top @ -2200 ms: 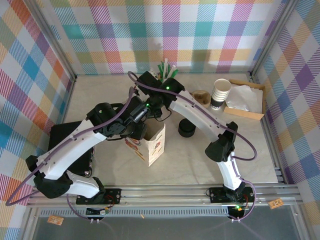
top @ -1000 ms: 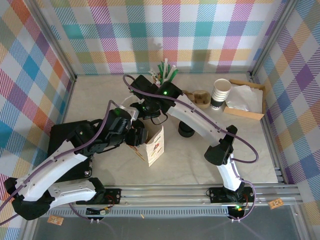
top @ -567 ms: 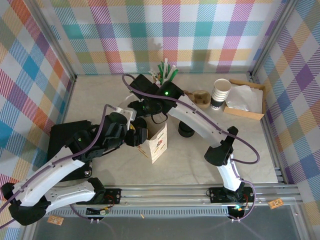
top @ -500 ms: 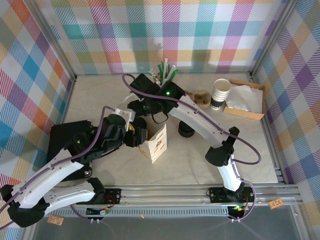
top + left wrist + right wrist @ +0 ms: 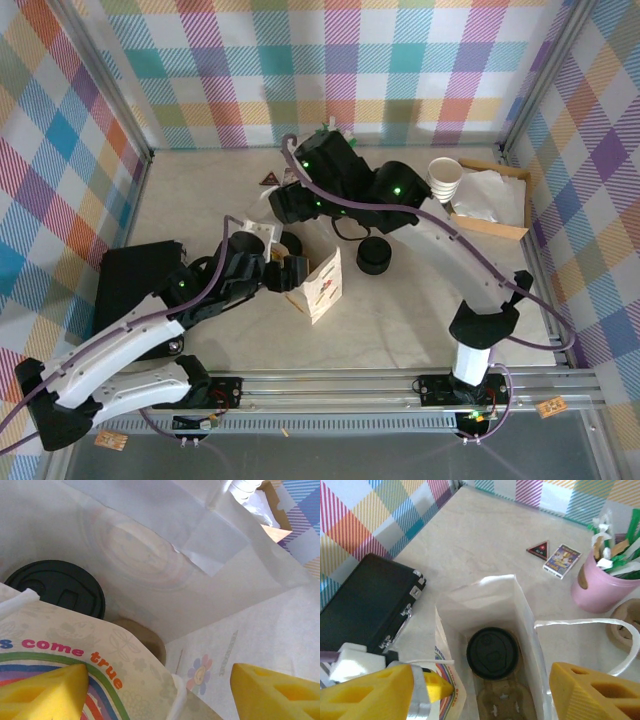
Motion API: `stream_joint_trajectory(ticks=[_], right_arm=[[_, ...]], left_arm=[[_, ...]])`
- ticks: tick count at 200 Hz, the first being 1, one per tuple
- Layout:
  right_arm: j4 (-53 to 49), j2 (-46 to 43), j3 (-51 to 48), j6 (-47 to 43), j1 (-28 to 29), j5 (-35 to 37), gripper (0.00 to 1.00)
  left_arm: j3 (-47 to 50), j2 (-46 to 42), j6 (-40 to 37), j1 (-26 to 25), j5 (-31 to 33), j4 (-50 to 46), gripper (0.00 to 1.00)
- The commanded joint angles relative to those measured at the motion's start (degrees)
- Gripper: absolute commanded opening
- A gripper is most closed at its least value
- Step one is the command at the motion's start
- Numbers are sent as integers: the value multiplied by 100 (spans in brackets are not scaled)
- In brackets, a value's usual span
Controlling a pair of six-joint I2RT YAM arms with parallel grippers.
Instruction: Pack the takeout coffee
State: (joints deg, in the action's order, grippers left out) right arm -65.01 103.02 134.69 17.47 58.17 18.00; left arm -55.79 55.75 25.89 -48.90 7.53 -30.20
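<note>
- Takeout coffee (image 5: 492, 652): cup wall hidden under its black lid, deep inside the paper bag (image 5: 525, 610). In the left wrist view, the bag's printed front wall covers the lid's lower edge.
- Bag: base cut off at the bottom edge, right wrist view.
- Brown item (image 5: 502, 700) on the bag floor: blurred, unidentifiable.
- Black case (image 5: 365, 605): cropped at left edge.
- Pink holder (image 5: 597, 587), brown tray (image 5: 622, 622): cropped at right edge.
- Rectangular card (image 5: 561, 558): print too small to read.
- Left gripper (image 5: 159, 680), right gripper (image 5: 482, 680): yellow pads cropped at bottom edge.
</note>
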Motion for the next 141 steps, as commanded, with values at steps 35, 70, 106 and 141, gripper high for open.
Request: stream_joint_trajectory(ticks=[35, 70, 106, 141], right_arm=[[-592, -575, -800, 211, -378, 228, 74], [-654, -899, -1376, 429, -565, 86, 77], [-654, -1034, -1615, 354, -592, -86, 77], [-690, -1171, -2048, 451, -718, -95, 83]], left_arm=[[-663, 255, 446, 48, 100, -447, 75], [-1001, 613, 650, 46, 29, -630, 76], [-1338, 907, 1006, 47, 176, -886, 74], [-1615, 957, 1237, 47, 478, -1153, 74]])
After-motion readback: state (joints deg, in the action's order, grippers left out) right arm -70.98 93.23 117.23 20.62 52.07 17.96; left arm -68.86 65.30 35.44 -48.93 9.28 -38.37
